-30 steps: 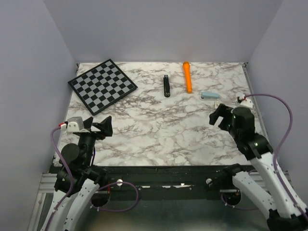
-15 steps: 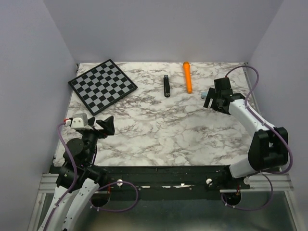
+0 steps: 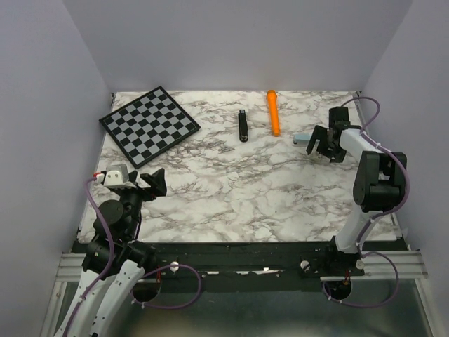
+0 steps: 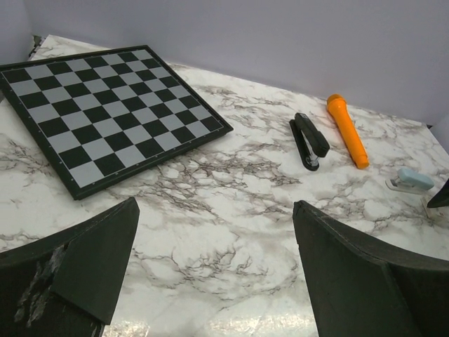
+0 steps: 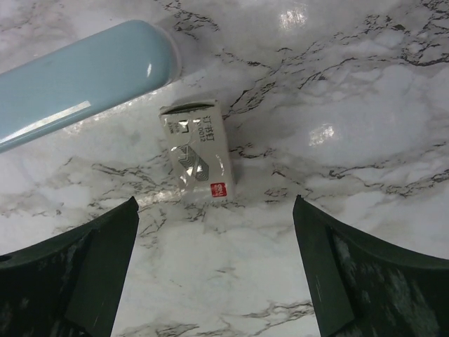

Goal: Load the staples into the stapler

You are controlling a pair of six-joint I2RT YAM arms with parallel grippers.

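Setting: pale lilac walls (image 3: 231,42) are enclosing a white table (image 3: 231,184) with grey marble veining; both arm bases are sitting at its near edge.

Item 1, the stapler (image 3: 243,126): black and slim, it is lying flat in the far middle of the table with its top arm down. It is resting just left of the orange marker and roughly parallel to it, well apart from both grippers.

Item 2, the staples (image 5: 198,151): a small pale grey printed pack with a red mark at one corner. It is lying flat on the marble at the far right, just beside the rounded end of the pale blue box (image 5: 77,84). Whether the two are touching cannot be told. In the right wrist view the pack is sitting in the gap between the fingers, with neither finger touching it.

Item 3, the right gripper (image 3: 323,146): it is hanging over the staples, jaws spread wide and holding nothing.

Item 4, the left gripper (image 4: 215,209): it is hovering above the near left of the table, jaws spread wide and holding nothing, and is facing the far side.

Item 5, the orange marker (image 3: 273,112): it is lying lengthwise near the far edge, between the stapler and the pale blue box.

Item 6, the chessboard (image 3: 149,125): black and grey, it is lying flat in the far left corner, turned at an angle.
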